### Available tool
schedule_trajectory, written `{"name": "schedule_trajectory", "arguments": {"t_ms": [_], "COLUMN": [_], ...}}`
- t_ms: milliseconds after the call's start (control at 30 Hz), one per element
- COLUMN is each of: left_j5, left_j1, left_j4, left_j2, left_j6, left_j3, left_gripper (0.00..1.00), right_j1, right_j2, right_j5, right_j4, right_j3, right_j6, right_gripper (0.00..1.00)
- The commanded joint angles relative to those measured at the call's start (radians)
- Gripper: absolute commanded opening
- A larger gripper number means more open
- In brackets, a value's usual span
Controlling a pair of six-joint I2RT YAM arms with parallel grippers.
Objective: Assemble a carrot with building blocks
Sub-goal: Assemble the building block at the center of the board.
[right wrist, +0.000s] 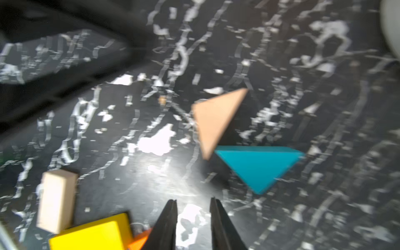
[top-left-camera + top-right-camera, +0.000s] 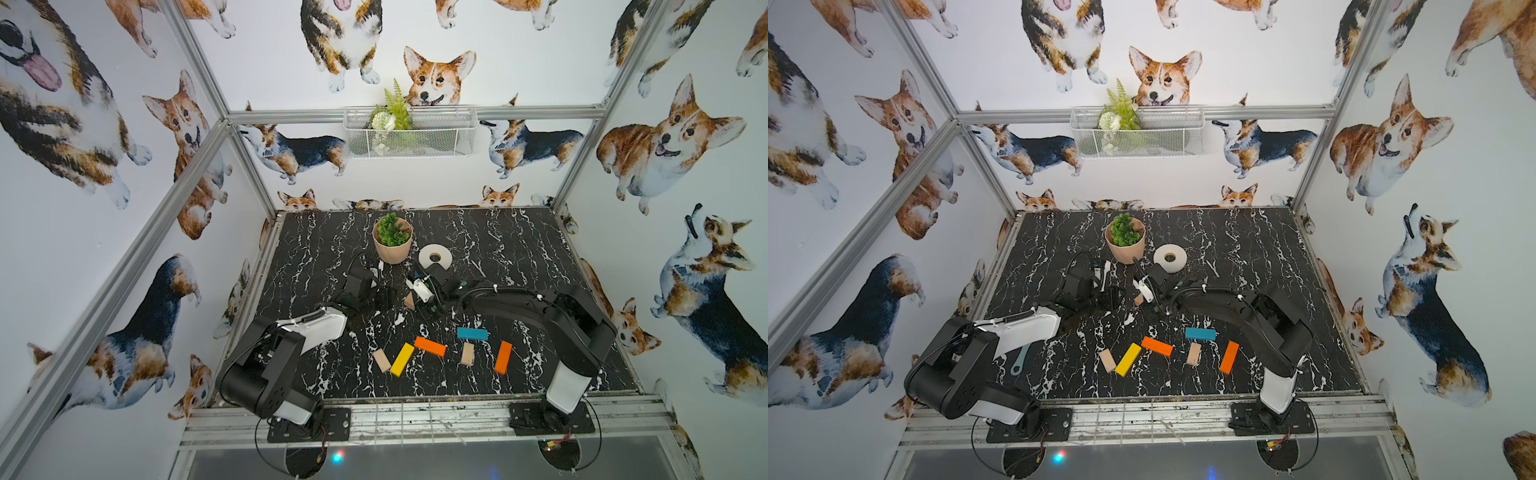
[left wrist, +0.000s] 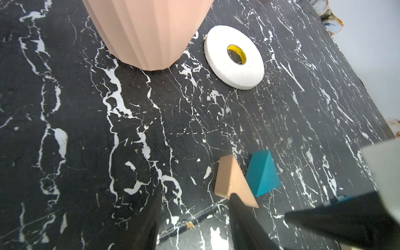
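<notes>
No carrot shows as a column; the building blocks lie loose. A plain-wood triangle [image 3: 232, 179] and a blue triangle [image 3: 263, 173] lie side by side at mid-table, corners nearly touching. My left gripper [image 3: 194, 201] is open, with one fingertip at the wood triangle's edge. My right gripper [image 1: 193, 202] stands open by a narrow gap, empty, just short of the blue triangle [image 1: 257, 166]. Toward the front lie a wood block [image 2: 381, 360], a yellow bar [image 2: 402, 359], an orange bar [image 2: 430, 347], a blue bar [image 2: 472, 333], a second wood block [image 2: 467, 354] and a second orange bar [image 2: 503, 357].
A pink pot with a green plant [image 2: 392, 245] and a white tape roll [image 2: 435, 257] stand just behind the grippers. A teal tool [image 2: 1020, 361] lies by the left arm. A wire basket [image 2: 409, 133] hangs on the back wall.
</notes>
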Motion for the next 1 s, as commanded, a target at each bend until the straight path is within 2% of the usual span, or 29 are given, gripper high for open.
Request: {"name": "schedule_trajectory", "arguments": {"t_ms": [0, 367, 967], "left_j5": [-0.008, -0.003, 0.021], "left_j1": [0.0, 0.0, 0.001], "left_j4": [-0.008, -0.01, 0.008], "left_j2": [-0.005, -0.022, 0.005], "left_j6": [0.007, 0.009, -0.005], "left_j3": [-0.001, -0.004, -0.001], "left_gripper": [0.54, 0.54, 0.54], "right_j1": [0.004, 0.002, -0.066], "right_j2": [0.033, 0.166, 0.167], "right_j5": [-0.032, -0.041, -0.041], "right_j4": [0.028, 0.026, 0.037], "right_j3": [0.022, 0.107, 0.063], "right_j6": [0.051, 0.052, 0.032], "right_gripper": [0.19, 0.19, 0.19]}}
